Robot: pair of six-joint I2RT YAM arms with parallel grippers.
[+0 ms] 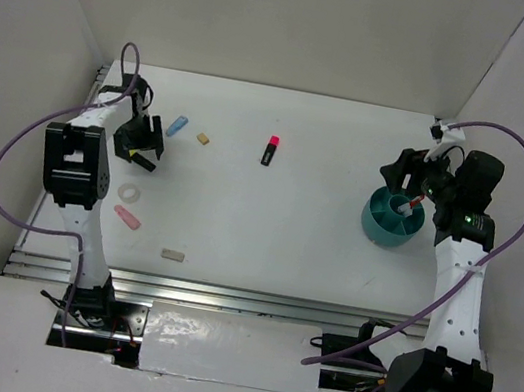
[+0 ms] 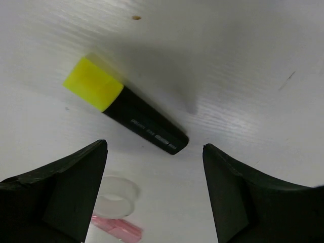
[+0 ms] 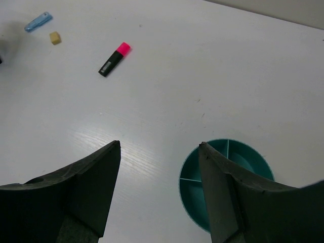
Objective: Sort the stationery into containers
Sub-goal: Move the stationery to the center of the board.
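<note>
The left claw (image 2: 154, 148) is wide open and holds nothing. The highlighter (image 2: 136, 119) lies flat just ahead of it, slanting across the gap, yellow cap up-left. The claw probably needs a small turn.

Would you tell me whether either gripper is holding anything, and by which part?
Nothing is held. The left gripper is open over the yellow-capped highlighter; the right gripper is open and empty by the teal cup.

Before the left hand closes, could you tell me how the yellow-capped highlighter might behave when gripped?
The yellow-capped highlighter looks rigid plastic, so it probably won't bend. Its smooth barrel lies flat on the table and may skid or roll if nudged. Being small, it is likely light.
</note>
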